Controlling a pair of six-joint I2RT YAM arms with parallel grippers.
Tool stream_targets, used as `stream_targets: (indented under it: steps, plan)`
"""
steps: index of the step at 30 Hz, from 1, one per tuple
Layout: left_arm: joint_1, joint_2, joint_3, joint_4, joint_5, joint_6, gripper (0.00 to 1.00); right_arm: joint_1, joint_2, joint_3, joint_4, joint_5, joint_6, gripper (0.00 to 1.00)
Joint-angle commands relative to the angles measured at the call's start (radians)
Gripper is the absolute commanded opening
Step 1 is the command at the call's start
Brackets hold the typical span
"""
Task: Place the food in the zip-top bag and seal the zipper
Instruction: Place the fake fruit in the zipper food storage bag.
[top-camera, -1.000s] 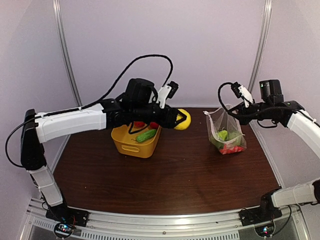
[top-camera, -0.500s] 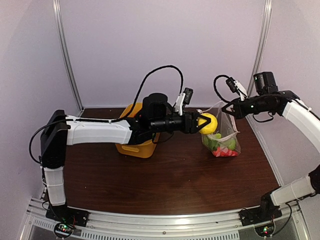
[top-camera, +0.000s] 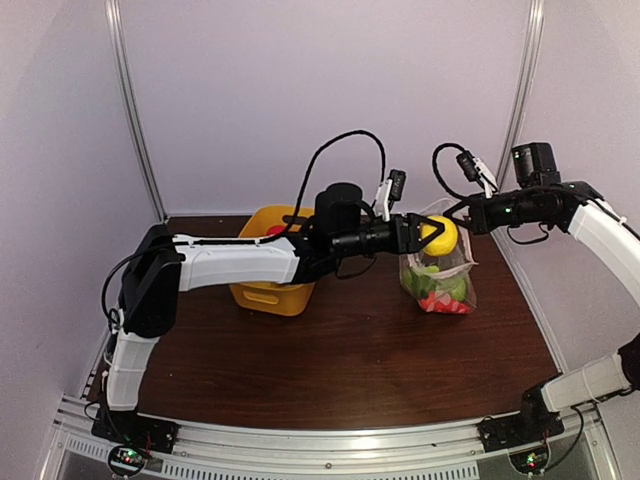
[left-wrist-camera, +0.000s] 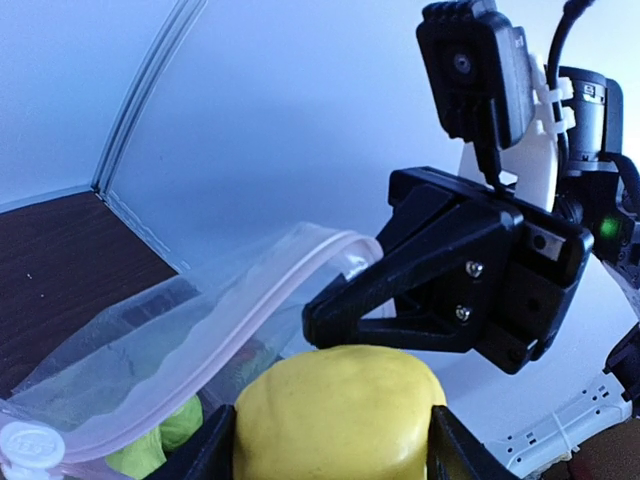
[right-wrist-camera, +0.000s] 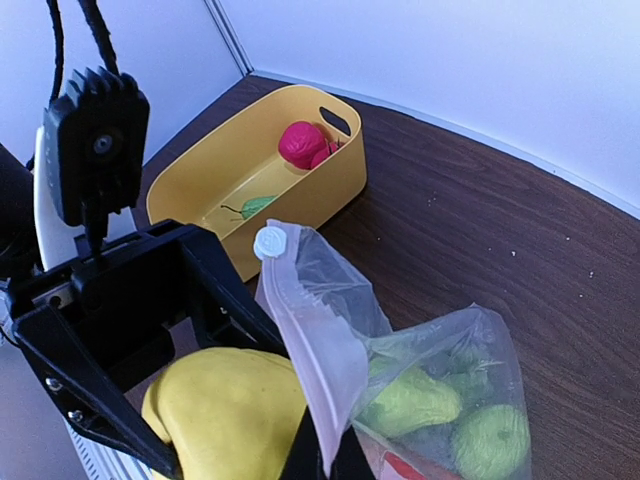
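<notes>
Now my left arm (top-camera: 240, 262) reaches level over the zip-top bag (top-camera: 441, 288).
My left gripper (top-camera: 428, 235) clamps a yellow fruit (left-wrist-camera: 335, 415); right gripper (top-camera: 468, 213) pinches the zipper (right-wrist-camera: 312, 352).

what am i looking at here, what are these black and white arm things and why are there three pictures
These are two robot arms bolted to the near edge of a brown table. One picture comes from a fixed camera above and behind them. The other two come from a small camera on each wrist, looking at its own fingers. The left hand grips a yellow toy fruit right by the top edge of a clear zip-top bag. The right hand, pinched shut, holds the bag's top edge up. The bag already holds green and red toy food. On the table stands a yellow basket with a red fruit and a green piece left inside.
</notes>
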Motion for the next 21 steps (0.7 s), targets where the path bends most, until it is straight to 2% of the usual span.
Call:
stream_targets:
  steps: [1,8,10,13,14,15,21]
  plan:
    - [-0.024,0.048,0.056,-0.072,-0.085,-0.024,0.49,0.011,-0.051,0.03,0.018,-0.093,0.027,0.0]
    - [-0.024,0.072,0.063,-0.214,-0.146,-0.072,0.49,0.007,-0.107,0.014,0.022,-0.097,0.026,0.0]
    - [-0.026,0.075,0.068,-0.255,-0.171,-0.076,0.57,0.008,-0.114,0.005,0.024,-0.093,0.023,0.0]
    - [-0.026,0.077,0.079,-0.228,-0.147,-0.062,0.69,0.008,-0.118,-0.024,0.032,-0.095,0.023,0.0]
    - [-0.026,0.077,0.082,-0.211,-0.135,-0.056,0.92,0.008,-0.121,-0.033,0.035,-0.094,0.022,0.0]
    - [-0.027,0.077,0.088,-0.197,-0.121,-0.048,0.97,0.008,-0.123,-0.042,0.038,-0.09,0.02,0.0]
    - [-0.026,0.027,0.106,-0.2,-0.064,0.029,0.98,0.0,-0.142,-0.046,0.042,-0.056,0.016,0.0]
